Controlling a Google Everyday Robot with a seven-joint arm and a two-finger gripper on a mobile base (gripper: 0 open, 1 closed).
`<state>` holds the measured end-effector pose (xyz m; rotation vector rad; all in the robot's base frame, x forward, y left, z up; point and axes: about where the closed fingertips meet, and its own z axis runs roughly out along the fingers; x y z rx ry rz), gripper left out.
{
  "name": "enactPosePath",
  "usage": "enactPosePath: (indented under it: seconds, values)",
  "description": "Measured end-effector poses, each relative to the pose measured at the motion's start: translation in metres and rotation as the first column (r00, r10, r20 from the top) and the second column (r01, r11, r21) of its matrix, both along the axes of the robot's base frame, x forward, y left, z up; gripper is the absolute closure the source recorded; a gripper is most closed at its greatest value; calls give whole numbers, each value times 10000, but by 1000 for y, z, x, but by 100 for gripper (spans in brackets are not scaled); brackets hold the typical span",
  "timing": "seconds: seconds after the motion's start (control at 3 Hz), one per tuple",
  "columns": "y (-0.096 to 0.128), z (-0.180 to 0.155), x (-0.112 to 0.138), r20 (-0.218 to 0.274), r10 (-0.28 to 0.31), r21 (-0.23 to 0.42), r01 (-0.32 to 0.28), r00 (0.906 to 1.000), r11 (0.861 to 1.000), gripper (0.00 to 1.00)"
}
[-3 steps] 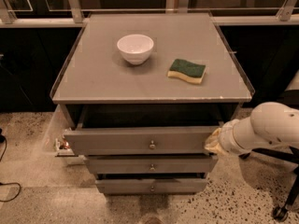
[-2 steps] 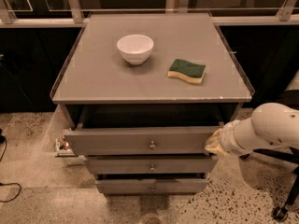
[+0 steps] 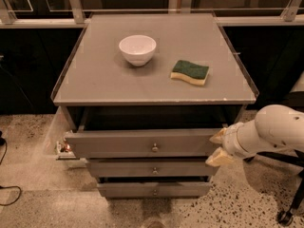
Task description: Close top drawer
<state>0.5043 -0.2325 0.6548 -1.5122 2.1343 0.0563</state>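
Speckled stone-like floor [image 3: 38, 194] under a grey desk [image 3: 95, 84], with dark glazed panels and a metal rail behind.

Item 1: top drawer [image 3: 118, 144]. Grey wood, matte, with a flat rectangular front panel. It sits in the uppermost slot of the desk, partly pulled out toward the camera. The opening behind the panel is in shadow. Its long axis runs left to right and the front faces the camera. One small round metal knob [image 3: 155, 147] at the panel's centre.

Item 2: claw [image 3: 217, 147]. Located at the right end of the top drawer's front panel. Two tan fingertips are spread apart, one above the other; released, grasping nothing. A smooth white rounded arm [image 3: 270, 129] enters from the right.

Item 3: lower drawers, two in number. The middle one [image 3: 123, 167] and the bottom one [image 3: 128, 190] are both grey, with shorter, narrower fronts and one knob each. Drawers total three; knobs total three.

Item 4: desk top. Flat grey slab with a thin raised edge. It carries one round white glossy bowl [image 3: 137, 49], upright, left of centre. One sponge [image 3: 190, 72], green on top and yellow below with a wavy outline, lies flat to the bowl's right, apart from it.

Item 5: one dark cable [image 3: 7, 194] on the floor at far left.
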Motion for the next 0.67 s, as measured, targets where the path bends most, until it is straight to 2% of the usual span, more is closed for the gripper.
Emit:
enactPosePath:
  seconds: [0.33, 0.67]
  values:
    - [0, 0, 0, 0, 1, 0, -1, 10000, 10000, 0]
    - [0, 0, 0, 0, 1, 0, -1, 10000, 10000, 0]
